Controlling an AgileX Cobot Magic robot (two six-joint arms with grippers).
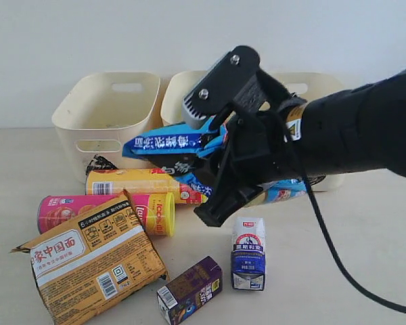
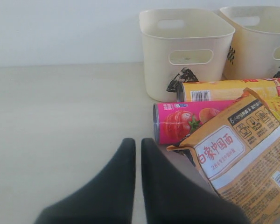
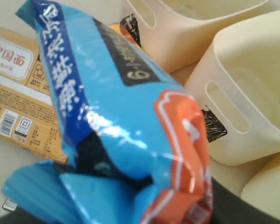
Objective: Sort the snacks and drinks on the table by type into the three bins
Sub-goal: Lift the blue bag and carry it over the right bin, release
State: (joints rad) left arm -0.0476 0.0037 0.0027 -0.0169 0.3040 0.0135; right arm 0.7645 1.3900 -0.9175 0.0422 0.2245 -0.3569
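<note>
My right gripper (image 1: pixel 213 145) is shut on the blue crinkly packet (image 1: pixel 168 143), holding it in the air above the yellow chip tube (image 1: pixel 139 183) and in front of the bins. In the right wrist view the packet (image 3: pixel 116 107) fills much of the frame and hides the fingers. The pink tube (image 1: pixel 88 210), the orange-brown packet (image 1: pixel 88 261), the dark purple carton (image 1: pixel 189 291) and the white and blue carton (image 1: pixel 248 254) rest on the table (image 1: pixel 365 244). My left gripper (image 2: pixel 137 142) is shut and empty, high over bare table, left of the pink tube (image 2: pixel 191 122).
Three cream bins stand in a row at the back: the left bin (image 1: pixel 108 108), the middle bin (image 1: pixel 183 88) and the right bin (image 1: pixel 318 84), largely hidden by my right arm. Black scribbles mark their fronts (image 3: pixel 212 123).
</note>
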